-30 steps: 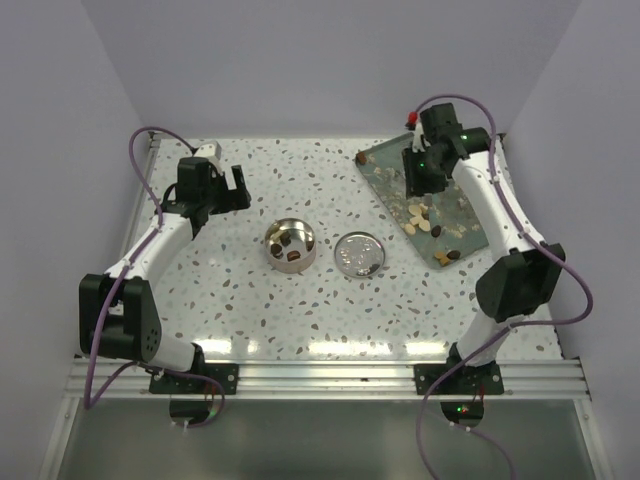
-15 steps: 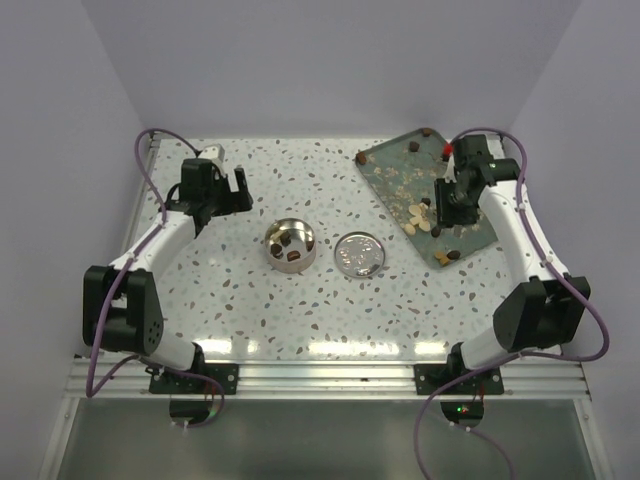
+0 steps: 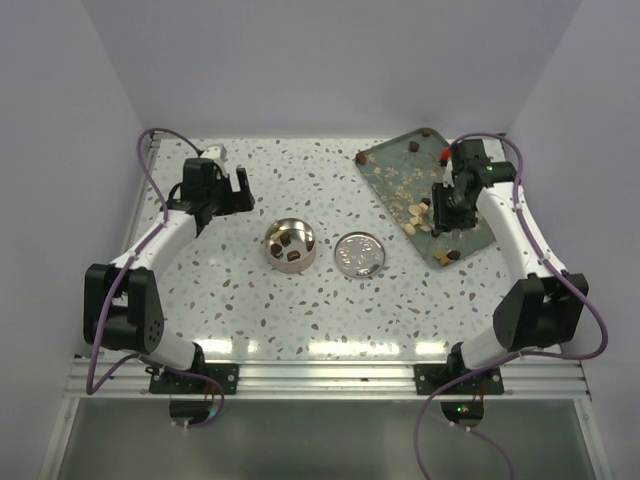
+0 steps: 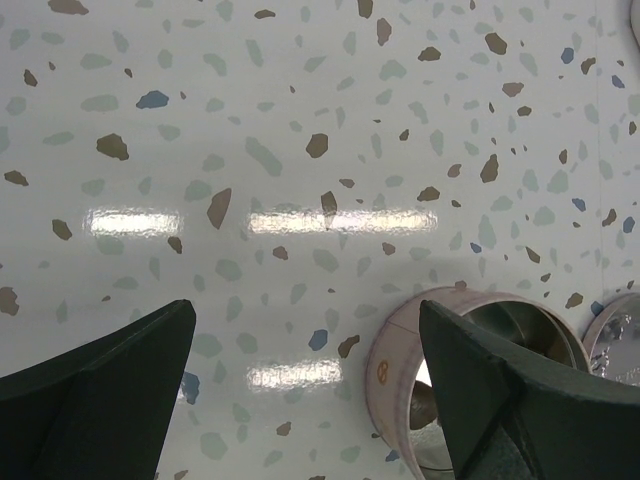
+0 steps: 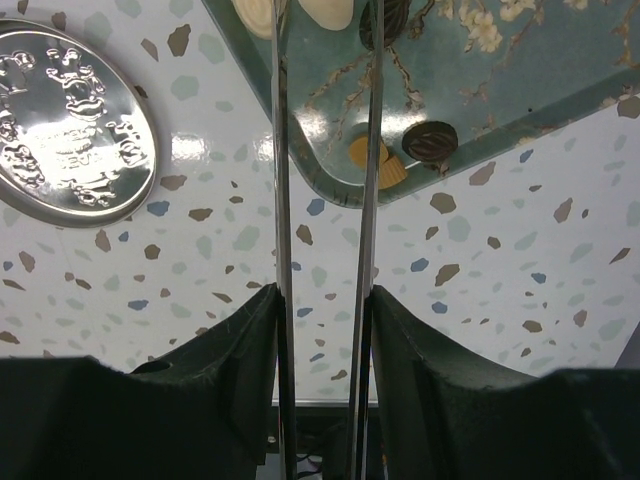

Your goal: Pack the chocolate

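The left arm folds at its elbow near the base and reaches its forearm out to the far left of the round metal tin [image 3: 290, 232]. Its end effector [image 3: 238, 188] hovers over bare tabletop [image 3: 300, 310] with the fingers spread wide and nothing between them. In the wrist view the tin sits just beside the right finger [image 4: 520, 400].

The right arm rises from its base, bends at the elbow well right of the tin, and leans back in over the patterned tray [image 3: 395, 170], which lies right of the tin and beyond the loose lid [image 3: 359, 255]. Its end effector [image 3: 437, 215] points down at the tray's near end. The two thin fingers [image 5: 278, 200] stand a narrow gap apart, with nothing between them along the length that shows. Their tips run off the top of the wrist view.

The chocolate [image 3: 420, 213] lies mostly on the tray, pale and dark lumps clustered by the right end effector. A few dark lumps sit inside the tin.
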`<state>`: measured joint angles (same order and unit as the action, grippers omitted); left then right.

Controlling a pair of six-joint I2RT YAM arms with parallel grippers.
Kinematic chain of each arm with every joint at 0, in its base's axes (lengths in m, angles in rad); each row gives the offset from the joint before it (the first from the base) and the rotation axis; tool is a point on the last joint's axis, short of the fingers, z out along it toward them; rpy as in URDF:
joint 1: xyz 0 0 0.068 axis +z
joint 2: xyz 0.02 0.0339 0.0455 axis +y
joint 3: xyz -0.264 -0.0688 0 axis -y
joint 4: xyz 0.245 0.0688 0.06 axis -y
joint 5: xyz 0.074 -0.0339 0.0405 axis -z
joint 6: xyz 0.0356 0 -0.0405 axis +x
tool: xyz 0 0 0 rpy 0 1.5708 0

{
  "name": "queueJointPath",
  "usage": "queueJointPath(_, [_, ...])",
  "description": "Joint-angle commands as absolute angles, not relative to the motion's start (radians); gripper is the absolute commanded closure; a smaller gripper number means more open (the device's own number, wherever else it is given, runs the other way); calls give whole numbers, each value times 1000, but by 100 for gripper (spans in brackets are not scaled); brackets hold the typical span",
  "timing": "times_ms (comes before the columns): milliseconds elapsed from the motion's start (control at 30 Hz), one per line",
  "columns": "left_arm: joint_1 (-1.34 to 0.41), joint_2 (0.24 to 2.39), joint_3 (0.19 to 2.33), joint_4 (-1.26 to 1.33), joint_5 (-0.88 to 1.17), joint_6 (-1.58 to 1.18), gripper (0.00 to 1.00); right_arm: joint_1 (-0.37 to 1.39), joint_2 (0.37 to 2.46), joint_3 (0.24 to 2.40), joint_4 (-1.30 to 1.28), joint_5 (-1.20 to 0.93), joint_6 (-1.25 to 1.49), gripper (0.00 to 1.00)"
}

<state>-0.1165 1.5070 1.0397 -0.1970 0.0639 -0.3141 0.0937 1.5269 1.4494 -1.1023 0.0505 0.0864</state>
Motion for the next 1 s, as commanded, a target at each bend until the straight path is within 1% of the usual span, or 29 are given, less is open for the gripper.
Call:
queueJointPath(0, [-124, 1502, 1077, -167, 67, -319, 0, 97, 1529, 1439, -1068, 28, 84, 57])
queueJointPath(333, [-129, 1506, 1077, -164, 67, -322, 0, 98, 1525, 1402, -1054, 25, 84, 57])
queueJointPath(967, [-140, 1511, 1081, -161, 74, -324, 0, 98, 1485, 1448, -1117, 43, 94, 57])
